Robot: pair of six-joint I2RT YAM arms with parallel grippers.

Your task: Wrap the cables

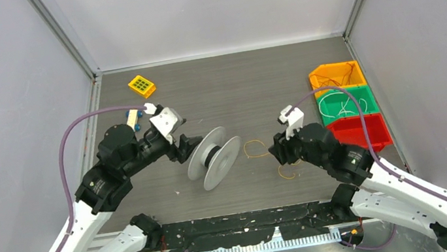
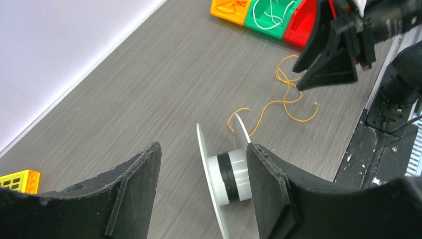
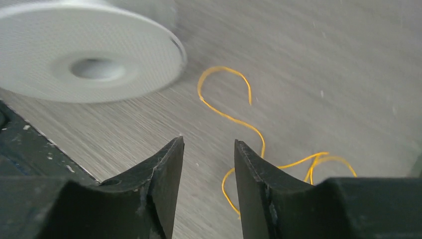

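One thin yellow-orange cable (image 3: 233,119) lies in loose curls beside the spool (image 3: 84,55).

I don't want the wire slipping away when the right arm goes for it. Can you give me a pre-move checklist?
1. Is the right gripper open: ok.
2. Is the yellow wire under its gap: ok, a loop shows there.
3. Its height over the table: cannot tell.
4. Is the spool secured: not ok, the left gripper is open, not clamped on it.
5. Is the wire end fixed to the spool: cannot tell; it lies beside a flange.
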